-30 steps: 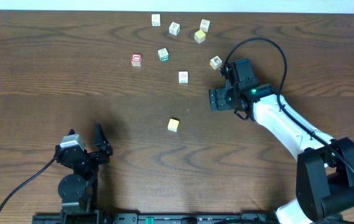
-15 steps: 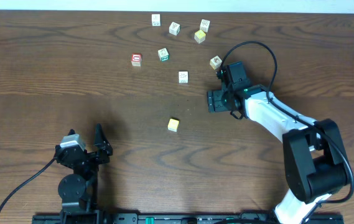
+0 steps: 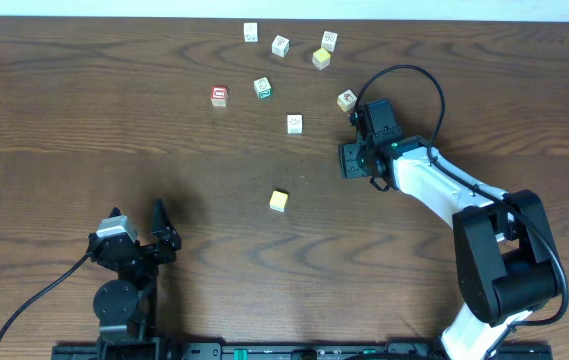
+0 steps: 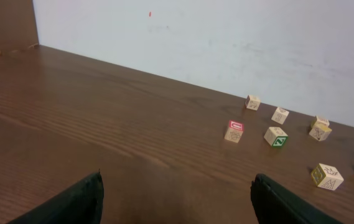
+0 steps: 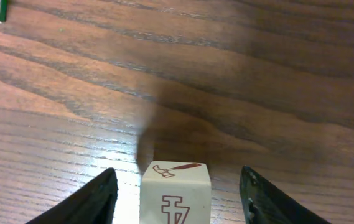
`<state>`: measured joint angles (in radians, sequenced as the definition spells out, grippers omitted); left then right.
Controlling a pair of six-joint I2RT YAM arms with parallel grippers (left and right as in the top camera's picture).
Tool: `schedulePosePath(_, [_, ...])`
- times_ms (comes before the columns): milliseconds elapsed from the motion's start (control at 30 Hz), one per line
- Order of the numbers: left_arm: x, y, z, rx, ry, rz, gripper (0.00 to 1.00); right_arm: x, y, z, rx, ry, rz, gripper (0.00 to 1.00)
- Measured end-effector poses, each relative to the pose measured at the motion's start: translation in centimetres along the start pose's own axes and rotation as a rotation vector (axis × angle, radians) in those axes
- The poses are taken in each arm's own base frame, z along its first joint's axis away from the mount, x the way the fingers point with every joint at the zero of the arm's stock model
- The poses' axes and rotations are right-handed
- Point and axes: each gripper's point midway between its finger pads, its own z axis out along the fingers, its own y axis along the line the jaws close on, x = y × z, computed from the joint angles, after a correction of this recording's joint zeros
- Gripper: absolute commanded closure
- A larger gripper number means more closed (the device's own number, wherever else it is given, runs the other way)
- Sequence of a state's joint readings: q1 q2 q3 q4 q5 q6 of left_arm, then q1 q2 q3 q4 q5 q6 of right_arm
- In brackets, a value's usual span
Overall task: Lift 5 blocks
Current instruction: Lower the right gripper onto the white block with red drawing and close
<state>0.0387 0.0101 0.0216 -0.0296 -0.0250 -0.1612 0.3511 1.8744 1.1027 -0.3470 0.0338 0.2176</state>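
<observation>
Block (image 5: 175, 193) with a red hammer mark, where?
On the desk (image 5: 226, 62) between the right fingers (image 5: 99, 205), gaps both sides, not yet gripped; unseen from overhead.
Left fingers (image 4: 80, 205)?
Spread, holding nothing, at seven o'clock; other blocks (image 3: 294, 123) lie toward twelve.

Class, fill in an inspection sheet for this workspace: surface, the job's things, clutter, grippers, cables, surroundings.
Surface: dark wooden table, bare grain showing.
Job's things: yellow-orange block, red-bordered block, whitish block, all apart on the table; hammer-marked block stands between the right gripper's fingers.
Clutter: green-bordered block; paler yellow block.
Grippers: left gripper open, nothing between; right open, gaps either side of its block.
Cables: black cable loops over the right arm; second cable trails from the left arm.
Surroundings: white wall behind the table.
</observation>
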Motion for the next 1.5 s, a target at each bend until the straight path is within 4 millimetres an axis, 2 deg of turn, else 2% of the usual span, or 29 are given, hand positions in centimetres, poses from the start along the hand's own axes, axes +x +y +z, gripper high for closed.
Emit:
schedulePosePath(67, [0.0,0.0,0.0,0.0,0.0,0.0,0.24,0.0,0.0,0.0,0.002,0.0,0.002,0.47])
schedulePosePath(233, [0.0,0.0,0.0,0.0,0.0,0.0,0.24,0.0,-0.1,0.0,0.007,-0.001,0.002,0.64])
schedulePosePath(533, [0.0,0.0,0.0,0.0,0.0,0.0,0.24,-0.1,-0.1,0.0,0.007,-0.002,0.002,0.73])
schedulePosePath(733, [0.0,0.0,0.0,0.0,0.0,0.0,0.24,-0.4,0.2,-1.0,-0.011,-0.012,0.014,0.88])
schedulePosePath(867, [0.0,0.0,0.0,0.0,0.0,0.0,0.24,-1.4,0.4,-4.3,-0.029,-0.055,0.039,0.99])
schedulePosePath(1033, [0.0,0.0,0.0,0.0,0.0,0.0,0.24,-1.6,0.2,-11.1,-0.04,-0.109,0.086,0.99])
schedulePosePath(1167, [0.0,0.0,0.0,0.0,0.0,0.0,0.24,-1.1,0.3,-14.8,-0.049,-0.161,0.101,0.99])
schedulePosePath(1233, [0.0,0.0,0.0,0.0,0.0,0.0,0.24,0.1,1.2,-15.5,-0.07,-0.176,0.097,0.99])
schedulePosePath(1300, [0.0,0.0,0.0,0.0,0.0,0.0,0.24,2.1,2.2,-14.9,-0.089,-0.162,0.085,0.99])
schedulePosePath(1333, [0.0,0.0,0.0,0.0,0.0,0.0,0.24,3.9,2.9,-13.9,-0.094,-0.14,0.077,0.97])
schedulePosePath(1500, [0.0,0.0,0.0,0.0,0.0,0.0,0.24,8.6,4.5,-10.4,-0.106,-0.083,0.046,0.9])
